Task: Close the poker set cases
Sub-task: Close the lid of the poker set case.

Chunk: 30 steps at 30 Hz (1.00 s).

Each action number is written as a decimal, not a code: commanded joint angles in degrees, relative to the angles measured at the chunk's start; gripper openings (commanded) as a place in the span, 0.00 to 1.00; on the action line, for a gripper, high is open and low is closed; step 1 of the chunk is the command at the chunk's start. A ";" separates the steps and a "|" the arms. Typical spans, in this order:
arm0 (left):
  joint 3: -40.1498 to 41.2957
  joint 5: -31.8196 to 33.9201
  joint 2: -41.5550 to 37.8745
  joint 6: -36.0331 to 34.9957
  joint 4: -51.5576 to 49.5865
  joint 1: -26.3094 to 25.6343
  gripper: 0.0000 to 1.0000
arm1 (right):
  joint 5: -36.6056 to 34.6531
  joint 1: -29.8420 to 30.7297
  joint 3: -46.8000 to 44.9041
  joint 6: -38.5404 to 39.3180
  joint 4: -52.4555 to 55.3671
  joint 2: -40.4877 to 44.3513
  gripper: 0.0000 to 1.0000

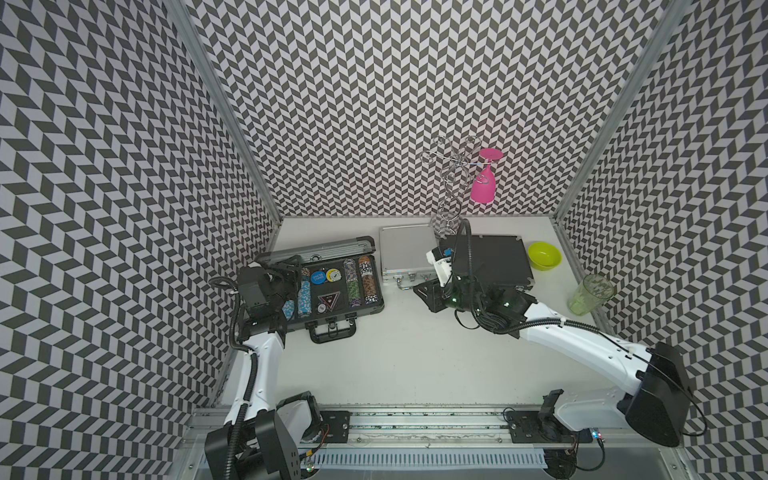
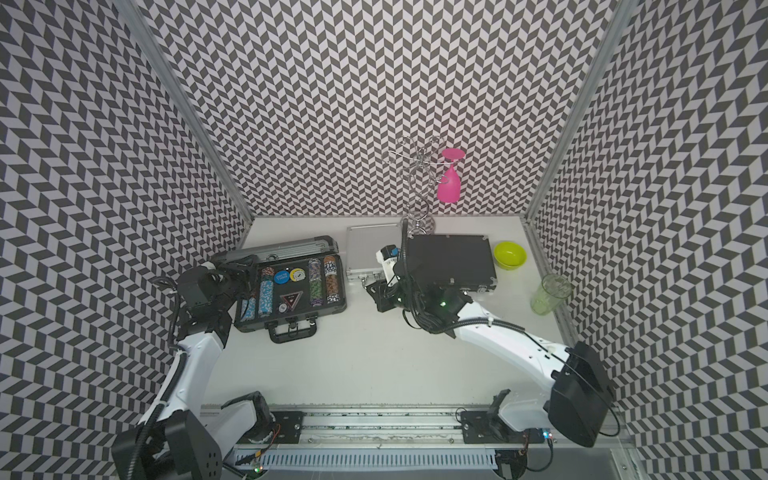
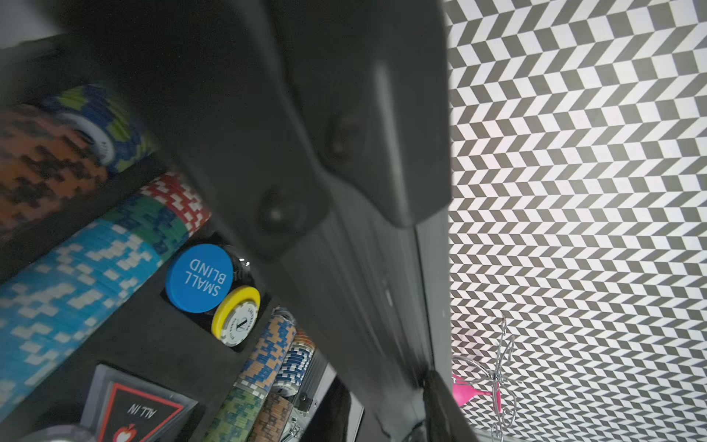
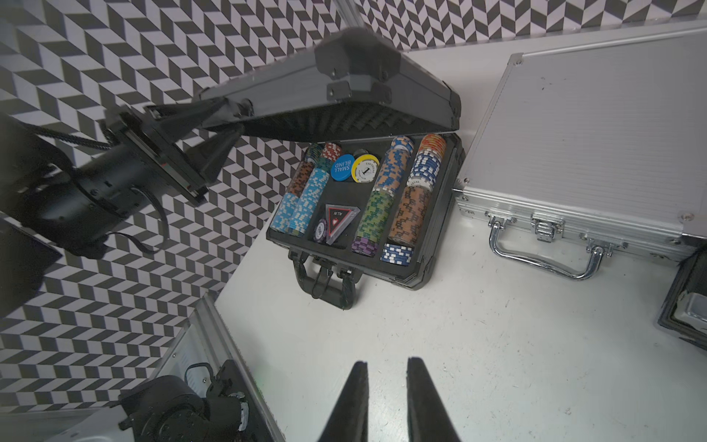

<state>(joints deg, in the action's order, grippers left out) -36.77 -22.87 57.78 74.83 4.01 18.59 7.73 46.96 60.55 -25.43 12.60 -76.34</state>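
A black poker case (image 1: pixel 378 299) lies open at the left, with rows of chips (image 4: pixel 382 206) showing in its tray. Its lid (image 1: pixel 324 247) hangs half raised over the tray (image 4: pixel 344 111). My left gripper (image 1: pixel 286 268) is at the lid's left end, open, one finger above the lid's edge and one below it (image 4: pixel 220 153). A silver case (image 1: pixel 407 253) lies closed behind the middle. Right of it a second black case (image 1: pixel 498 257) lies closed. My right gripper (image 4: pixel 387 363) hovers over bare table in front of the silver case (image 4: pixel 597 134), slightly open and holding nothing.
A lime bowl (image 1: pixel 544 254) sits at the back right and a green tumbler (image 1: pixel 590 293) stands near the right wall. A wire rack (image 1: pixel 449 187) with a pink glass (image 1: pixel 484 183) hanging on it stands behind the cases. The left wall runs close to the open case.
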 commanded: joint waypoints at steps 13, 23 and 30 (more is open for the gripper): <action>-3.01 12.37 -7.29 -5.85 -25.62 -3.84 0.52 | 0.88 0.14 0.69 -0.44 0.91 3.47 0.21; -10.41 18.87 -10.08 -7.74 -38.25 -9.12 0.54 | 1.99 0.15 3.94 -0.91 0.67 1.24 0.21; -16.90 21.63 -0.04 -25.31 -40.99 -9.20 0.55 | 2.72 0.31 3.39 -0.62 -0.13 -1.88 0.21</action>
<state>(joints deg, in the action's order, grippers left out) -50.09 -5.26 53.54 59.92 -33.76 9.72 9.54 47.07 63.37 -26.13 14.63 -76.38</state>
